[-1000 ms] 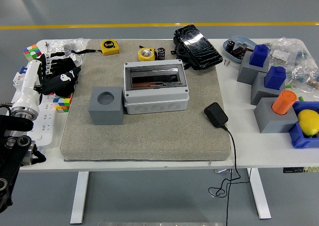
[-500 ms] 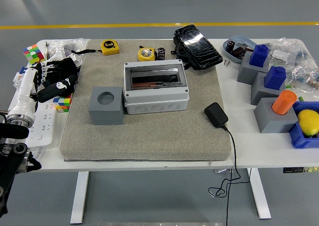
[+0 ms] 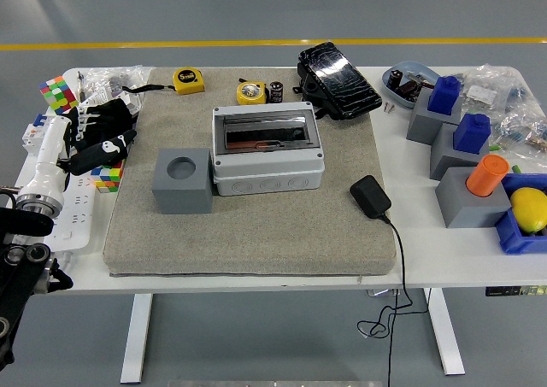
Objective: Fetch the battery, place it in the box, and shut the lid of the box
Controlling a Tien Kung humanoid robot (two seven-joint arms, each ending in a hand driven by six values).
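Observation:
The battery [image 3: 275, 91], a small black cylinder, stands upright at the back of the grey mat, just right of a round yellow tape measure [image 3: 250, 92]. The grey box [image 3: 267, 149] sits mid-mat with its clear lid lying flat over the top. My left hand [image 3: 101, 135], black with a white forearm, hovers at the table's left edge over a power strip [image 3: 75, 209] and a colour cube [image 3: 108, 177], fingers relaxed and holding nothing. It is far left of both box and battery. My right arm is out of the picture.
A grey block with a round hole [image 3: 182, 180] stands left of the box. A black adapter [image 3: 370, 196] with its cable lies front right, and a black pouch [image 3: 338, 79] at the back. Grey blocks with blue and orange pegs [image 3: 462, 152] and a blue bin [image 3: 523, 226] crowd the right.
My left forearm has barely moved, and the hand has shifted slightly. Nothing on the mat has moved.

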